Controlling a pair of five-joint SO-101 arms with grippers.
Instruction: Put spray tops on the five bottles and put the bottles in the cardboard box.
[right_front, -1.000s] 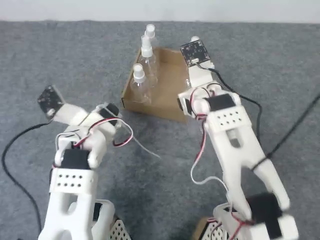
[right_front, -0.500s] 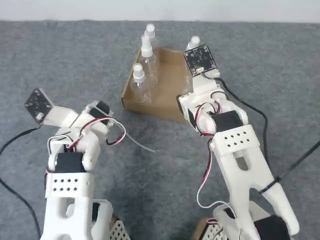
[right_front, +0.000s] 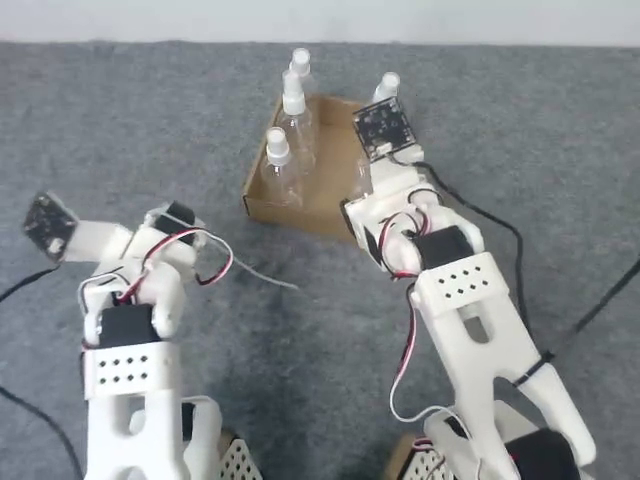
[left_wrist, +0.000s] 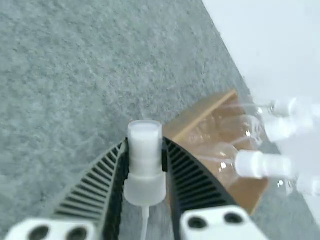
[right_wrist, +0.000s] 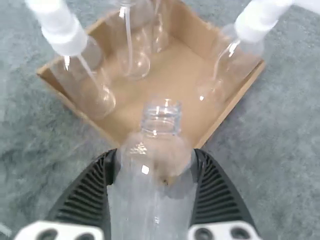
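The left arm sits folded low over the grey carpeted worktop (right_front: 150, 130), well apart from the open brown cardboard box (right_front: 325, 160). Its left gripper (left_wrist: 145, 145) is clamped on a white plastic spray top (left_wrist: 145, 170), with the thin dip tube trailing out. The right arm stretches forward to the box's near rim, and the right gripper (right_wrist: 156, 162) is clamped around a clear uncapped plastic bottle (right_wrist: 160, 130) tilted toward the box. Four capped clear bottles (right_front: 280, 165) stand inside the box.
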